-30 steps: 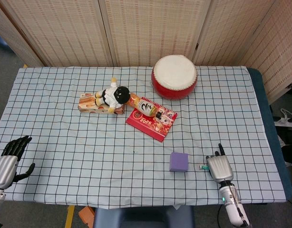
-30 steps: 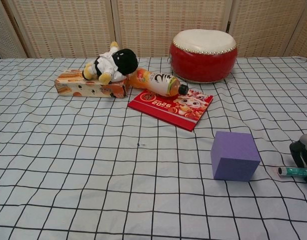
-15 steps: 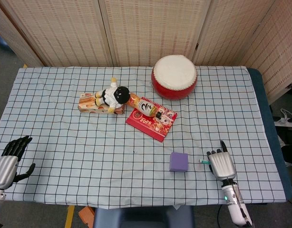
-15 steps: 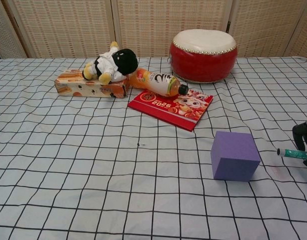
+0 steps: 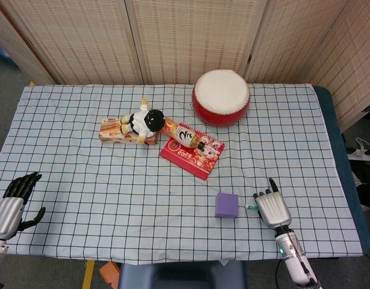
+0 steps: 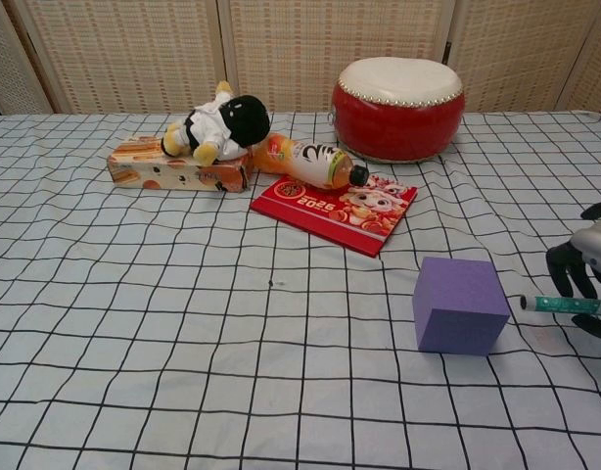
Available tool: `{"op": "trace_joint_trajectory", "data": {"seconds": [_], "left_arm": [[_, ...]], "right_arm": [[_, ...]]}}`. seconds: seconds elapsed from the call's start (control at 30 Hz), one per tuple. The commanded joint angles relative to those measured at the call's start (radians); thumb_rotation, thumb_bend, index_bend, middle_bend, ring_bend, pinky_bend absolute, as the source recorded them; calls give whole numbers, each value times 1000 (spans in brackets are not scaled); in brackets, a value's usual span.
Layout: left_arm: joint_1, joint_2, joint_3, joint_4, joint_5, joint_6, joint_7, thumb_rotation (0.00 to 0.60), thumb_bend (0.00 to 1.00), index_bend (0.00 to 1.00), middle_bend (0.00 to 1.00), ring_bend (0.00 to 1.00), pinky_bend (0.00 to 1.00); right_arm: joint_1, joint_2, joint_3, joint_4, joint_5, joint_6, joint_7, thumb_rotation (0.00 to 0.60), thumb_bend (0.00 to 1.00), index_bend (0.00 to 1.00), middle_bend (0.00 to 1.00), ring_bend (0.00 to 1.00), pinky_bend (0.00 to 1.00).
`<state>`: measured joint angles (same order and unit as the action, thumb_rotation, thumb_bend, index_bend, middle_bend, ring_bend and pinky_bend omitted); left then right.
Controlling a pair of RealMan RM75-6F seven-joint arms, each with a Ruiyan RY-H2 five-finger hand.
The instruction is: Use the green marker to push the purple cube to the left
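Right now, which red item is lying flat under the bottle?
The red calendar, flat on the cloth with the orange bottle resting on its edge. The red drum stands apart behind it, nothing on top.

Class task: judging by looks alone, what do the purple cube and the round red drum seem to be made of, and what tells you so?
Purple cube: probably foam or matte plastic; its faces are flat, even in colour and without glare, its edges slightly soft. Round red drum: the shell looks like glossy lacquered wood or plastic, since it shows a sheen; the pale top looks like a stretched skin, matte, with a ring of small studs at the rim.
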<state>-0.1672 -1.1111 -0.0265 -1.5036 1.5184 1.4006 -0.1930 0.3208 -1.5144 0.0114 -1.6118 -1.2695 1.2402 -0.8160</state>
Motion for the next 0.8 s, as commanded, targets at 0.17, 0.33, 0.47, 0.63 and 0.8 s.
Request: {"op": "trace_joint_trajectory", "data": {"seconds": [0.17,0.33,0.47,0.63,0.8], "left_arm": [[-1,6,0,3,-3,-5,-15,600,408,0,0,0,51],[0,8,0,3,0,1,-24,600,408,0,0,0,51],[1,10,0,4,2,3,-30,600,408,0,0,0,51],[1,12,3,3,8,5,-34,600,409,0,0,0,52],[2,14,8,-2,20,10,-33,600,408,0,0,0,52]], "right_arm": [[44,-52,24,-8,34,-43,-38,600,433,934,792,465,115],[73,-84,39,-15,39,-58,-54,600,433,934,792,465,116],[99,-113,55,-22,50,-72,-73,600,433,934,792,465,121],[140,-158,78,-28,76,-86,-123,600,433,934,792,465,123],[178,-208,98,-35,101,-85,-187,600,433,933,792,465,124]]}}
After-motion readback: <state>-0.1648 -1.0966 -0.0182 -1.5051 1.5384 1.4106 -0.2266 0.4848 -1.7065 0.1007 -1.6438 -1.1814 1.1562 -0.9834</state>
